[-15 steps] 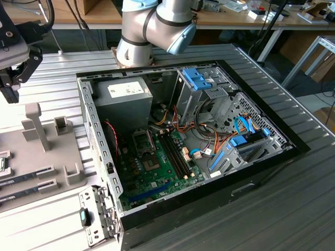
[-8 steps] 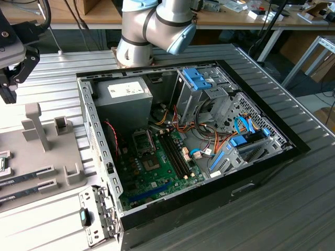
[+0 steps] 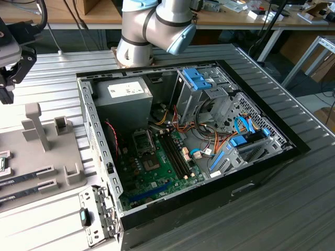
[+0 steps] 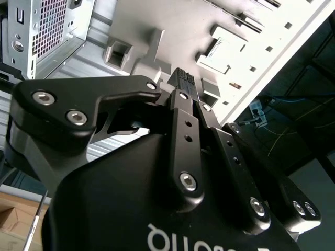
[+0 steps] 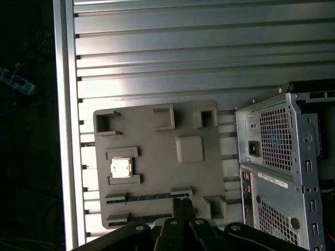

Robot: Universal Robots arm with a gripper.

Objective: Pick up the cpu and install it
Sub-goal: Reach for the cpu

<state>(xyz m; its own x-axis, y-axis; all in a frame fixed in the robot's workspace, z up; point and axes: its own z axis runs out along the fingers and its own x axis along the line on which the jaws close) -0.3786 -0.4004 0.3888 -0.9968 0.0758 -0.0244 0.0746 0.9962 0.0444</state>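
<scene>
First wrist view is showing the cpu (image 5: 121, 168) lying flat in its little pocket on the grey tray (image 5: 157, 130). The gripper (image 5: 182, 205) is hanging over the tray's middle, apart from the cpu. Its two fingers are pressing together and holding nothing. The computer case (image 5: 277, 141) is sitting just beside the tray. To pick up well, I think the gripper should be lining up right over the cpu, opening enough, and pinching its sides softly, keeping it flat.
</scene>
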